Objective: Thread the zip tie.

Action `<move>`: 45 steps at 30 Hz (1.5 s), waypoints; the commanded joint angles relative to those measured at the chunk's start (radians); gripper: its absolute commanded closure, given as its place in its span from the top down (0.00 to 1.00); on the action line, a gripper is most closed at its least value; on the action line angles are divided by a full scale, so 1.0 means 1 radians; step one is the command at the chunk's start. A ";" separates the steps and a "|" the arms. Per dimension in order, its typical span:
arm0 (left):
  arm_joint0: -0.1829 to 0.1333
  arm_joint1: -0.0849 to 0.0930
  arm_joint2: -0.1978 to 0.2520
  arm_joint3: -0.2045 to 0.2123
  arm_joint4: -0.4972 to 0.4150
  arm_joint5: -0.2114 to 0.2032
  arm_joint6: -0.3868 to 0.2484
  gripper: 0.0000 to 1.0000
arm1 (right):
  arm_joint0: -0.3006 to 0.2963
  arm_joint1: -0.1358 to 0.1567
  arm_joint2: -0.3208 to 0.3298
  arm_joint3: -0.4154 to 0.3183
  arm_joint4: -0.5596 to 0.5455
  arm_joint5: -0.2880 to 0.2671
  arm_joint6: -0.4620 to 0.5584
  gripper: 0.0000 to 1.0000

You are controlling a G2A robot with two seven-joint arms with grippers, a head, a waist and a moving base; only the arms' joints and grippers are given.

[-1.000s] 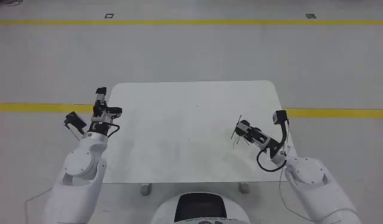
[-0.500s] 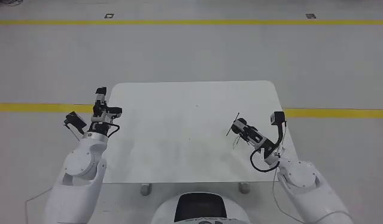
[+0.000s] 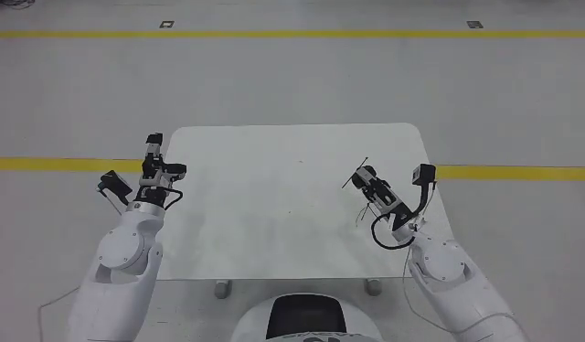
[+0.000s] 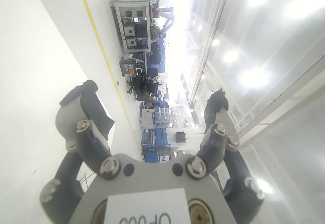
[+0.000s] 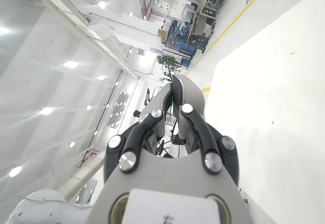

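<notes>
A thin black zip tie (image 3: pixel 354 175) sticks out slantwise over the right part of the white table (image 3: pixel 274 150), pinched by my right gripper (image 3: pixel 360 176). In the right wrist view the right gripper (image 5: pixel 174 88) has its fingers pressed together, lifted above the tabletop. My left gripper (image 3: pixel 154 144) is at the table's left edge. In the left wrist view the left gripper (image 4: pixel 155 94) stands open with nothing between its fingers (image 4: pixel 86 103).
The white tabletop (image 5: pixel 266 98) is bare but for thin black ties by the right gripper, with rounded corners and edges close to each wrist. A yellow floor line (image 3: pixel 512 172) runs behind the table.
My right gripper has carried the zip tie farther from the robot's body, and the tie has tilted more sideways. The left arm has not moved.
</notes>
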 commanded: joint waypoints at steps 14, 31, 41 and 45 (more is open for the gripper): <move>0.000 0.000 0.000 0.000 0.000 0.000 0.000 1.00 | 0.005 -0.011 -0.022 -0.006 -0.010 0.006 -0.025 0.00; 0.151 0.015 0.128 -0.082 0.236 0.013 -0.351 1.00 | -0.158 -0.035 -0.063 -0.110 -0.126 0.000 -0.207 0.00; 0.135 0.021 0.198 -0.092 0.312 0.006 -0.477 1.00 | -0.159 -0.038 -0.075 -0.094 -0.148 0.000 -0.191 0.00; 0.119 0.021 0.262 -0.093 0.353 0.015 -0.523 1.00 | -0.161 -0.040 -0.073 -0.087 -0.144 0.000 -0.186 0.00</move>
